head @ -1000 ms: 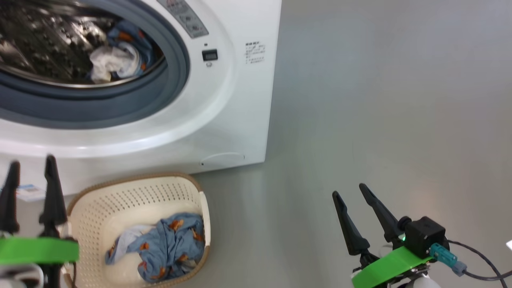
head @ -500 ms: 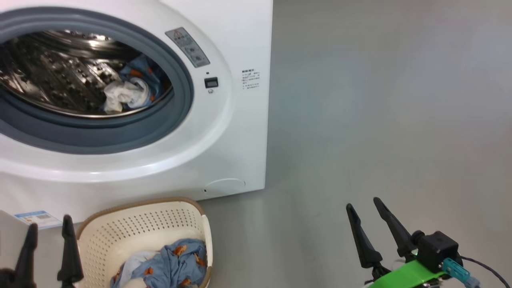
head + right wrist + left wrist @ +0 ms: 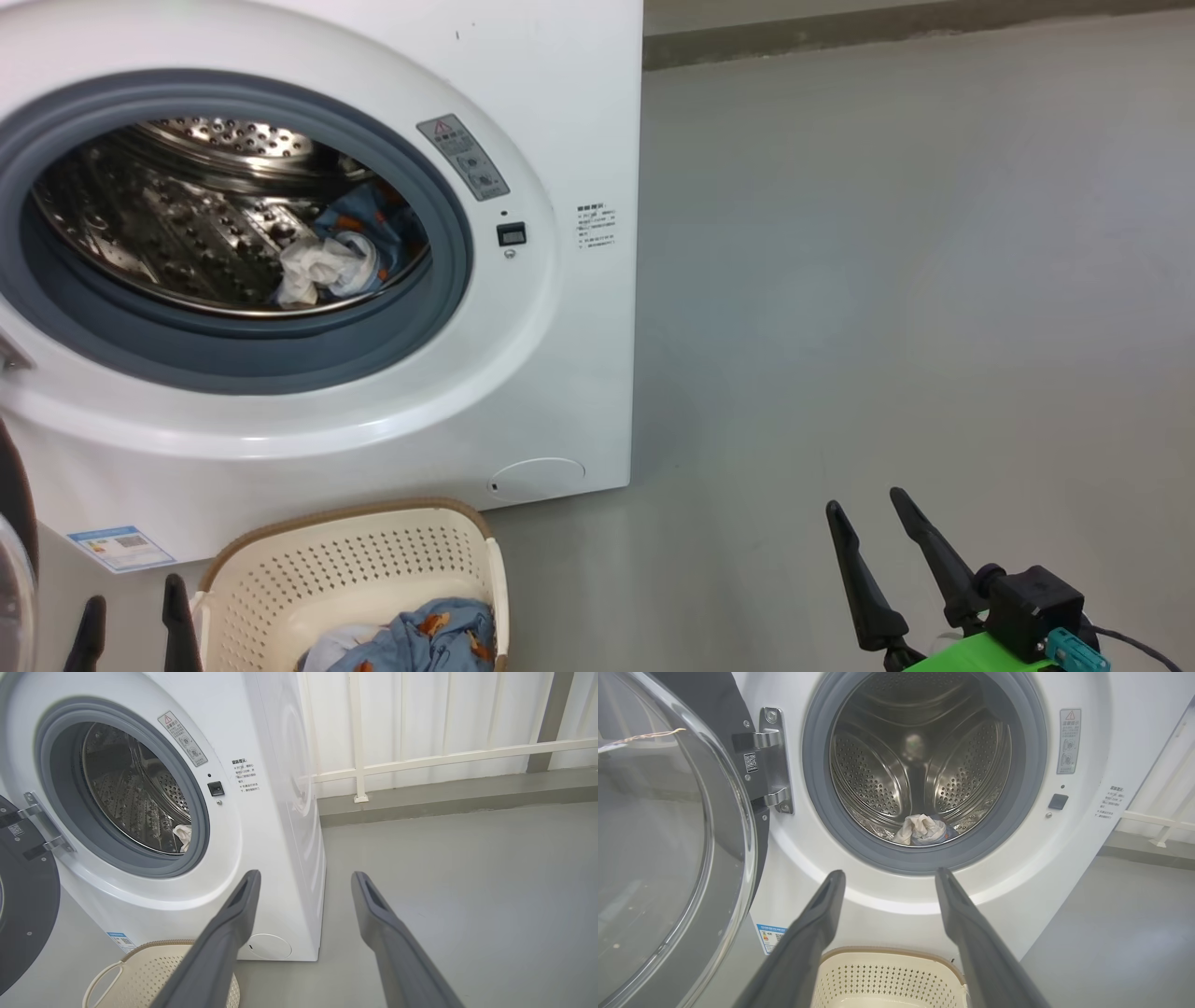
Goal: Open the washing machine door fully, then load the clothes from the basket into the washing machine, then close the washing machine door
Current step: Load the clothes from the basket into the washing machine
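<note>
The white washing machine [image 3: 560, 308] stands with its drum open. Its black glass-windowed door [image 3: 668, 835] is swung out to the left on a metal hinge [image 3: 773, 760]. Some light-blue and white clothes [image 3: 336, 252] lie at the drum's bottom. The cream basket [image 3: 355, 569] sits on the floor against the machine's front, with more blue printed clothes [image 3: 420, 639] in it. My left gripper [image 3: 133, 591] is open and empty just left of the basket, pointing at the drum [image 3: 889, 873]. My right gripper [image 3: 864, 501] is open and empty over bare floor, right of the machine [image 3: 306, 875].
Grey floor [image 3: 887, 280] stretches to the right of the machine. A white railing [image 3: 444, 758] and a low grey kerb run along the back wall. A round white cap [image 3: 537, 478] sits low on the machine's front.
The head camera has tilted up, so the whole scene slid down the picture. My left gripper has moved level beside the basket. Both grippers stayed open.
</note>
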`<state>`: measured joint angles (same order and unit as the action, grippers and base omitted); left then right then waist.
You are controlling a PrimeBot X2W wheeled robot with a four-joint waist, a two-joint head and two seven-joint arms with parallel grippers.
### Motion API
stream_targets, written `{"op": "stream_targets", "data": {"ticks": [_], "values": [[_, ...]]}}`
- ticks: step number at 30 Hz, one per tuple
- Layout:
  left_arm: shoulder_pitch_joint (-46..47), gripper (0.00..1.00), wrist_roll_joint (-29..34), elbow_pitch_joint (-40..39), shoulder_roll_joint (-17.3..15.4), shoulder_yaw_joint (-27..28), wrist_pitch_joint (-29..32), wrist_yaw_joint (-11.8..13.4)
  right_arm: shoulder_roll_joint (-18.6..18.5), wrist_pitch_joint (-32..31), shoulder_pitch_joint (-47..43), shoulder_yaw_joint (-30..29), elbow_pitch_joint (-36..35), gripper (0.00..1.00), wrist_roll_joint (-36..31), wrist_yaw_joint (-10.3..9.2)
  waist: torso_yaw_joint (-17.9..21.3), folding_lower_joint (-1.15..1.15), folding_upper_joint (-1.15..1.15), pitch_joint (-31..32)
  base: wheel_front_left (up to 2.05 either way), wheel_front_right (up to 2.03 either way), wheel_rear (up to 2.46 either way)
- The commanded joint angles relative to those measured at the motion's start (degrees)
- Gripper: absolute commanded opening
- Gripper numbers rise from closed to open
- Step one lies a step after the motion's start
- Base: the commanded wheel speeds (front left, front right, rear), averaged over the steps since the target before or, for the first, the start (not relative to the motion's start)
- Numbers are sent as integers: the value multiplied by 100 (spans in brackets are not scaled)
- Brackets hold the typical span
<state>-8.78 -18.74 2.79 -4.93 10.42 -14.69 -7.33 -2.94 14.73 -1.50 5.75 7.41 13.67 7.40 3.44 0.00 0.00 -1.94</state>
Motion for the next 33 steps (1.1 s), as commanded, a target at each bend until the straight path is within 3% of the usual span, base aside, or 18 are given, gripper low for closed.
{"op": "stream_targets", "data": {"ticks": [1,19,33], "values": [[32,100,79,-167,-38,220,-30,-15,6,27,9,99,-139,100,-84,9,-32,0,0,81,0,0,0],[-213,100,210,-260,66,140,-30,-15,6,27,-103,28,-179,100,-157,9,-88,0,0,136,0,0,0],[-142,100,-35,-207,-16,43,-30,-15,6,27,-42,80,-223,100,-93,9,-81,0,0,-215,0,0,0]]}}
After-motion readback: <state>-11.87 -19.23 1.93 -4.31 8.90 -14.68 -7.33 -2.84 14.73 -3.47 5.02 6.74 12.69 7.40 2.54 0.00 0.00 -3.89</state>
